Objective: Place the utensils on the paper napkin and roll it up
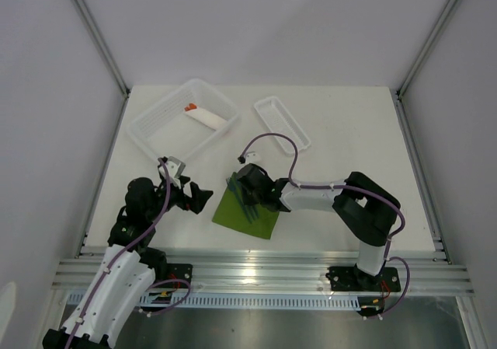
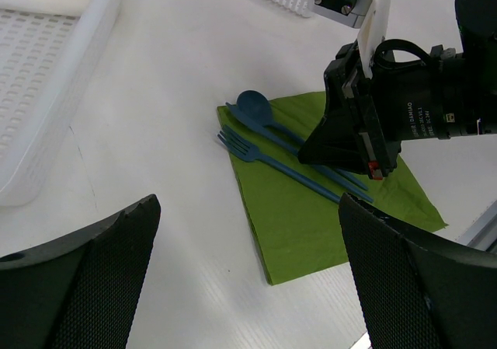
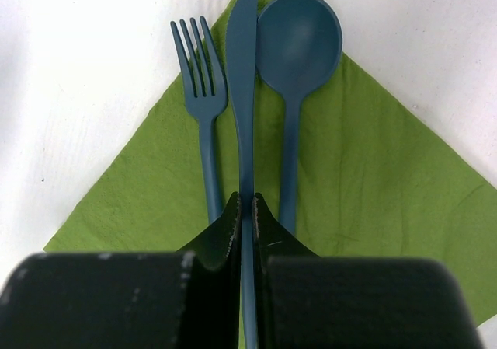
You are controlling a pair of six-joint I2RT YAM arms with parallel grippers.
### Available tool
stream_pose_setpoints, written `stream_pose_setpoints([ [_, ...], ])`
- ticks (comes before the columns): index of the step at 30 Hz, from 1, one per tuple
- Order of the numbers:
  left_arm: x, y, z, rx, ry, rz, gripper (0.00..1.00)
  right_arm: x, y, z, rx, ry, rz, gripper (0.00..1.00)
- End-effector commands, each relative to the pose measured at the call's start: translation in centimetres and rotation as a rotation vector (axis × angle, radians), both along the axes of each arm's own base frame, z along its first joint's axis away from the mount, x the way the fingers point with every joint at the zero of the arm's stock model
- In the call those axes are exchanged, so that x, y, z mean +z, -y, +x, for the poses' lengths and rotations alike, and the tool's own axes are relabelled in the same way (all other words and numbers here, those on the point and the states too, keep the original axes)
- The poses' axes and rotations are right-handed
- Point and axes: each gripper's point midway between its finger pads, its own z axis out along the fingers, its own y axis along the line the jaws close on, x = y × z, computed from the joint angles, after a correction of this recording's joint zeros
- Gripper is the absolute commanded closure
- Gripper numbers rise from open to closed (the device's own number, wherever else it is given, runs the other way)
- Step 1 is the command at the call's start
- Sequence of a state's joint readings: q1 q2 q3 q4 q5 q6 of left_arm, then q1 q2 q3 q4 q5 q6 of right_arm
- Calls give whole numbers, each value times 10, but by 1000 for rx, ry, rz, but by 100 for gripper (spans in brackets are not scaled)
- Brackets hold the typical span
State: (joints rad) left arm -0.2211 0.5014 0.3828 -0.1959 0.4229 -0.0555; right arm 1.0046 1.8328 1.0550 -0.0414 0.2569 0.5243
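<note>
Utensils (image 2: 273, 162) lie parallel on the paper napkin (image 3: 373, 186), my right hand (image 3: 245, 209) clamped on the knife (image 3: 243, 77), seemingly to align it, left hand (image 2: 248, 201) spread idle.

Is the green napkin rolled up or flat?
Flat, not rolled. The green napkin lies spread open, with the blue fork, knife and spoon side by side on top.

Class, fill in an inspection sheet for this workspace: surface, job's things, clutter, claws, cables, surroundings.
Surface: white table, no spills seen.
Job's things: fork, knife and spoon side by side on the green napkin.
Clutter: basket holding a white roll; small tray.
Claws: left claw open, holding nothing; right claw shut on the knife handle.
Cables: purple cable loops over the right arm.
Surroundings: white walls, metal rail in front.
</note>
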Motion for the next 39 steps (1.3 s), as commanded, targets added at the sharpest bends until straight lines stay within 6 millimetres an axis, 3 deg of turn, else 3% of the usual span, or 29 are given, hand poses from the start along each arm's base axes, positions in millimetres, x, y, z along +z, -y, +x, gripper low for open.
stream_pose_setpoints([
  [1,7,1,2,1,20,-27,0,6,-9,4,-6,16,22,100],
  [17,6,1,3,4,18,-26,1,-1,-9,4,-9,-2,-2,100],
  [21,7,1,3,4,20,-26,1,6,-10,5,-7,4,4,91],
  [35,6,2,2,-2,15,-27,1,56,-5,7,2,67,39,76],
  [38,7,2,2,-2,18,-28,1,80,-2,8,-13,90,76,77],
  [39,6,2,2,-2,17,-26,1,97,2,8,-25,113,100,77],
])
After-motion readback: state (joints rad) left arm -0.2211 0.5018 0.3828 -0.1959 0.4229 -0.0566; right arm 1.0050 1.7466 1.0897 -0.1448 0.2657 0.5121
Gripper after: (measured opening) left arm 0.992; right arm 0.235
